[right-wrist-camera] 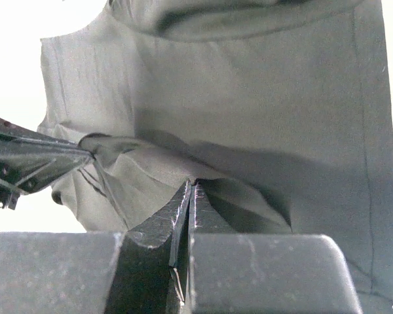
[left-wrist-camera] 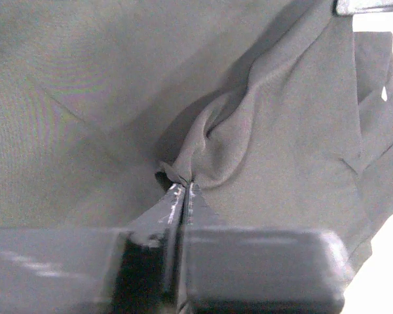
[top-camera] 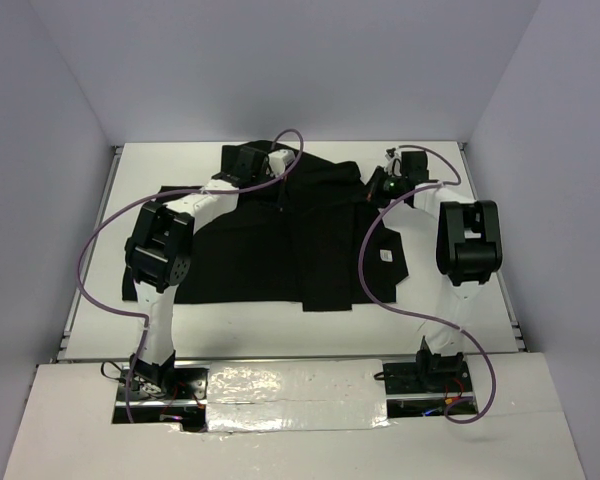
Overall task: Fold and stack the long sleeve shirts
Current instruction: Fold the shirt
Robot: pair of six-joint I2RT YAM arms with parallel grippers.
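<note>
Shirt position: the black shirt (top-camera: 280, 260) lies spread over the middle of the white table (top-camera: 280, 325), reaching from its far edge towards the near side, with both arms stretched out over it.
Left gripper: the left gripper (left-wrist-camera: 184, 186) has its fingers pressed together on a small pinch of cloth, which puckers into a peak at the tips.
Right gripper: the right gripper (right-wrist-camera: 191, 186) is closed as well, with a raised fold of the shirt caught between its tips.
Done so far: little, by my reading. One long panel seems to be laid over the body near the middle (it could be a sleeve or a doubled side, I cannot tell which). The outline is loose and uneven, not a tidy rectangle.
Left to do: most of the folding, and then the stacking. No folded pile shows anywhere, and only this one shirt is in view.
Material: thin, soft, matte fabric. It drapes in smooth slack waves and looks greyish up close in the wrist views.
Texture: a fine weave with no sheen, and a straight stitched seam runs down one side in the right wrist view.
Shape: wide and flat with ragged edges, much larger than either gripper. A small white tag (top-camera: 387, 256) sits near its right edge.
Handling guess: the cloth will likely sag and slide instead of holding a crease.
</note>
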